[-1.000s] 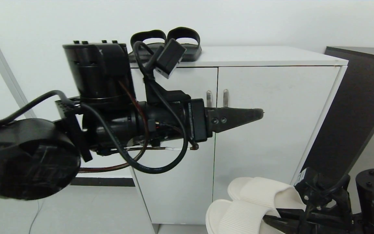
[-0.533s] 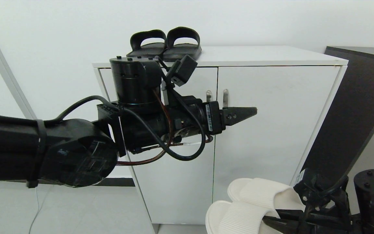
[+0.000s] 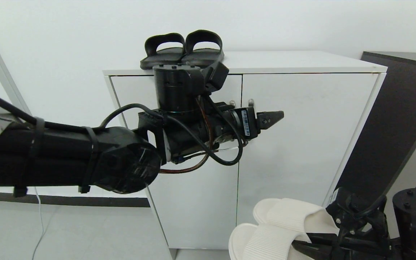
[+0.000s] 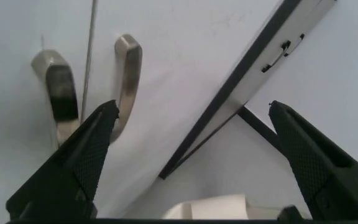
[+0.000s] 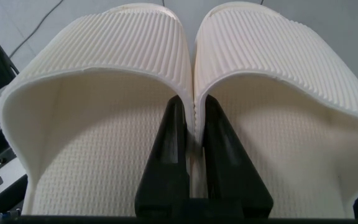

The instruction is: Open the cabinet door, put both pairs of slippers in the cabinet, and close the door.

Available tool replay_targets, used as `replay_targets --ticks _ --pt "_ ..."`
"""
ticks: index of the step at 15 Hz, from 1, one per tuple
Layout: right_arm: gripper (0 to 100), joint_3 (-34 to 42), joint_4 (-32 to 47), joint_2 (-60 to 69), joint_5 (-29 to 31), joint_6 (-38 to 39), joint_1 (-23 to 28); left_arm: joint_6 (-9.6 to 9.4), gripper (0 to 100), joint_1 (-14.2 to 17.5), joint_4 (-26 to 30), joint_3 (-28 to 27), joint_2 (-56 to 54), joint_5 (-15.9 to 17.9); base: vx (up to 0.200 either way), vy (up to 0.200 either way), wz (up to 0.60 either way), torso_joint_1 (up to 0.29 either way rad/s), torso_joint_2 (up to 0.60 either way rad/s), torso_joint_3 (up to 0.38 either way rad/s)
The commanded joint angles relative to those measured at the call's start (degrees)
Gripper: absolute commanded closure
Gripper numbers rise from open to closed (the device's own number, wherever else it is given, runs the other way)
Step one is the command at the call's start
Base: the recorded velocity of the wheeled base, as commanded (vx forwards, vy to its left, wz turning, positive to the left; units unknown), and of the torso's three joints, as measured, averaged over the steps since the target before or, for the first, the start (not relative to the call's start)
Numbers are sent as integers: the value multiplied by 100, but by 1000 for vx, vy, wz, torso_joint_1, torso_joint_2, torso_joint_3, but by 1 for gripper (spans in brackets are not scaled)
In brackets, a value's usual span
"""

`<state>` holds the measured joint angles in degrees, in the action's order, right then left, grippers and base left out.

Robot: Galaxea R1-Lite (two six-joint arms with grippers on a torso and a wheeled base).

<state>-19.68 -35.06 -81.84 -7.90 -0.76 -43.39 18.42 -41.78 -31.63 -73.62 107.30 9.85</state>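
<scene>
The white cabinet point(image 3: 302, 126) has both doors closed, with two metal handles point(image 3: 250, 103) at the centre seam. A black pair of slippers point(image 3: 183, 47) rests on its top left. My left gripper point(image 3: 279, 115) is at handle height, just right of the handles and close to the right door. In the left wrist view it point(image 4: 192, 109) is open, the right door's handle point(image 4: 128, 74) by one finger point(image 4: 82, 165). My right gripper point(image 5: 193, 106), low at the front right, is shut on the touching inner walls of the white pair of slippers point(image 3: 276, 224).
A dark panel point(image 3: 392, 126) leans against the cabinet's right side. A white wall runs behind, with a grey strip point(image 3: 2, 68) at the left. A thin cable point(image 3: 42, 231) hangs toward the floor on the left.
My left arm has stretched forward and dipped slightly, carrying its gripper closer to the door handles. The right arm and the white slippers have stayed put.
</scene>
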Motion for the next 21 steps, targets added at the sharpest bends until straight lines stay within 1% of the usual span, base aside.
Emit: replay_targets --ticks 1,5,6,7,8,10,11,12,13,14,17,18,19,20,21 --pt "100 -1 -1 -43 -1 -4 -3 -5 0 12 140 -329 370 -168 0 0 0 0 0 0" --pt "100 8 -10 -78 -1 -4 -3 39 0 20 166 -443 564 -115 0 0 0 0 0 0" --pt "100 8 -1 -78 -1 -4 -3 48 100 29 166 -416 555 -115 0 0 0 0 0 0" --pt "100 16 -1 -78 -1 -4 -3 48 100 29 158 -381 520 -115 0 0 0 0 0 0" --pt "100 95 8 -52 -10 -4 -3 65 100 38 175 -232 388 -106 0 0 0 0 0 0" --pt "100 192 -1 -17 -230 -21 -3 65 100 38 158 93 168 -45 0 0 0 0 0 0" --pt "100 298 -10 45 -476 -118 -3 56 100 38 140 331 28 35 0 0 0 0 0 0" --pt "100 447 -1 194 -827 -355 6 56 100 38 131 700 -271 263 0 0 0 0 0 0" --pt "100 517 -1 265 -959 -452 14 56 100 38 131 937 -482 509 0 0 0 0 0 0" --pt "100 561 8 300 -1003 -487 14 65 100 20 131 1087 -658 615 0 0 0 0 0 0" --pt "100 588 8 300 -1012 -496 6 39 100 -199 96 1570 -1045 623 0 0 0 0 0 0" --pt "100 588 17 300 -1012 -496 6 56 100 -270 96 1728 -1203 623 0 0 0 0 0 0" --pt "100 588 17 300 -1012 -496 6 65 100 -270 96 1860 -1335 659 0 0 0 0 0 0" --pt "100 588 17 300 -1012 -496 6 92 100 -226 96 1851 -1343 667 0 0 0 0 0 0" --pt "100 588 17 291 -1012 -496 6 179 100 -50 87 1825 -1299 685 0 0 0 0 0 0"
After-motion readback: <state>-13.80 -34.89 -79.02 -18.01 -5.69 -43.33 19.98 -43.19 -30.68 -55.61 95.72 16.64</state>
